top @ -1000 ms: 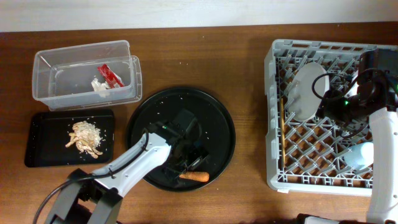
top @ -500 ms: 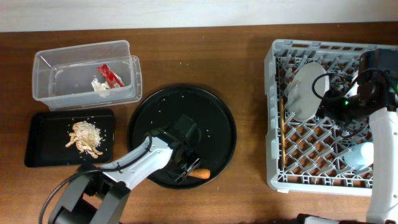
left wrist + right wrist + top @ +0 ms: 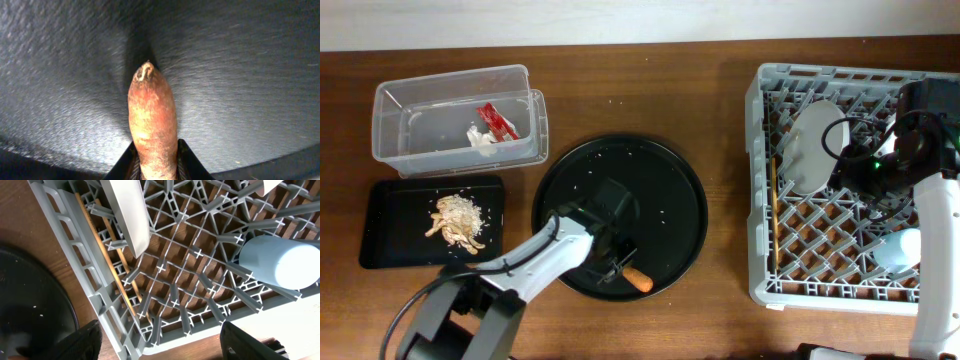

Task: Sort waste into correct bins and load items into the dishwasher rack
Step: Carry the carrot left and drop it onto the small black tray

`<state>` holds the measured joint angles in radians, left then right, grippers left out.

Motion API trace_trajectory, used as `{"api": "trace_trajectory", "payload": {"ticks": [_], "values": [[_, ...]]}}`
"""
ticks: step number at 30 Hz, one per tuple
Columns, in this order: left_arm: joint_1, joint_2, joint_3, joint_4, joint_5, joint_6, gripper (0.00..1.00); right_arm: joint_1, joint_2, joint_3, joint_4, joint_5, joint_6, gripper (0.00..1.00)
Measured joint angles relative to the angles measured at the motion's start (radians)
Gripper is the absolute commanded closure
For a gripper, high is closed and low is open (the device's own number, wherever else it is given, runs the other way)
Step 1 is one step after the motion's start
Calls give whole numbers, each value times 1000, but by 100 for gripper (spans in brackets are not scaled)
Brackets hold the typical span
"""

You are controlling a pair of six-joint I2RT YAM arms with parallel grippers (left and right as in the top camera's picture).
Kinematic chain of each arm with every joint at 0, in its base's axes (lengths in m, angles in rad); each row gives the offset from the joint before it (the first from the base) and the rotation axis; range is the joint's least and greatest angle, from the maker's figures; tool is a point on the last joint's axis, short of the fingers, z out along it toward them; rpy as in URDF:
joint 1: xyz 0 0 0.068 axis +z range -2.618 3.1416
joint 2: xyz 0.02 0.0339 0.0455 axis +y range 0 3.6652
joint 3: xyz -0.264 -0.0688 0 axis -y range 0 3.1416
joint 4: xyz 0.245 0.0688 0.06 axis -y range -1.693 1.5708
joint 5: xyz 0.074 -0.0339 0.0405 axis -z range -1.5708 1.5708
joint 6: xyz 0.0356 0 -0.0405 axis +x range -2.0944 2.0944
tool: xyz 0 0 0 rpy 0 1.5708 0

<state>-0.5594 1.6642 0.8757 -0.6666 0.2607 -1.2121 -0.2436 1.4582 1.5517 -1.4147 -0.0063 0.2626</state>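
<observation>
A brown wooden counter (image 3: 720,90) seen from above fills the scene. At far left, toward the back, sits a clear rectangular plastic tub (image 3: 395,150) holding a red snack wrapper (image 3: 497,121) and, just beside it, a small crumpled white tissue (image 3: 480,139). Directly in front of the tub lies a shallow black rectangular tray (image 3: 380,225) with a pile of beige flaky food scraps (image 3: 457,221) on it. To the right of both, near the middle of the counter, is a large round black tray (image 3: 650,180) dotted with pale crumbs. The left arm reaches onto it from the near edge, and the left gripper (image 3: 623,270) is at the tray's front part, pinching the thinner end of a small orange carrot (image 3: 638,279). In the left wrist view the two dark fingertips (image 3: 122,167) press against either side of the carrot, whose thick stem end points away over the tray's dark surface. At far right stands the large light-grey dishwasher rack (image 3: 760,200) with its lattice of pegs. Thin wooden chopsticks (image 3: 773,215) lie along its left side, a pale grey round plate (image 3: 812,148) stands on edge among the pegs near the back left, and a small light-blue cup (image 3: 900,250) lies on its side near the front right. The right arm hangs over the rack, and the right gripper (image 3: 162,342) is spread wide and holds nothing, its fingers at the two lower corners of the right wrist view.
</observation>
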Motion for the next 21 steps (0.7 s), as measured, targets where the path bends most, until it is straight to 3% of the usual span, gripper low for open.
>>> {"api": "trace_trajectory", "payload": {"ticks": [5,12,21], "values": [[107,-133,52,-1,-6,141,95,0,0,0,0,0,0,25],[422,-349,64,-62,-176,419,99,0,0,0,0,0,0,25],[898,-353,65,-34,-465,494,99,0,0,0,0,0,-1,25]]}}
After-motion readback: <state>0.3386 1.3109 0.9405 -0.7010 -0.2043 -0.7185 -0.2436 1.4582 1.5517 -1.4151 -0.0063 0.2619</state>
